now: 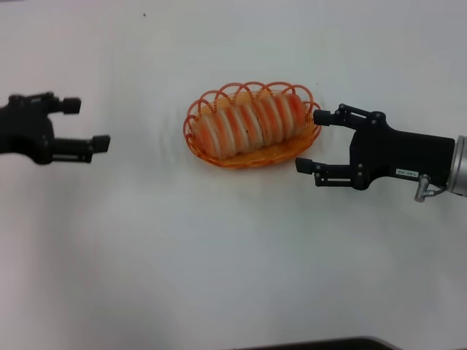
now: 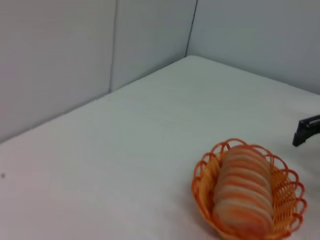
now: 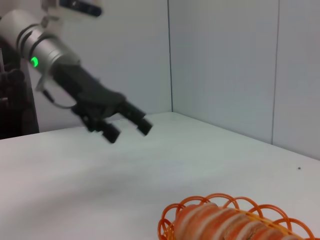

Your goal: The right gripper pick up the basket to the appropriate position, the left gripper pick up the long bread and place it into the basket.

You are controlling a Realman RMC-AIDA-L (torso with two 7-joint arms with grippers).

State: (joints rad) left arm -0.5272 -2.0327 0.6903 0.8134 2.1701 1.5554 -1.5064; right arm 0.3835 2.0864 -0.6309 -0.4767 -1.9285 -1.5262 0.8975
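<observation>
The orange wire basket (image 1: 208, 154) stands on the white table at the middle of the head view. The long bread (image 1: 249, 121), with orange-red ridges and cream stripes, lies inside it lengthwise. My right gripper (image 1: 311, 141) is open just to the right of the basket, its upper finger close to the rim, holding nothing. My left gripper (image 1: 87, 124) is open and empty far to the left of the basket. The basket (image 2: 296, 200) and bread (image 2: 243, 192) also show in the left wrist view. The right wrist view shows the basket (image 3: 172, 212), the bread (image 3: 220, 223) and the left gripper (image 3: 127, 129).
The white table (image 1: 233, 262) spreads around the basket. Grey walls (image 2: 60, 60) stand behind the table, meeting at a corner. A dark edge (image 1: 343, 344) shows at the front of the table.
</observation>
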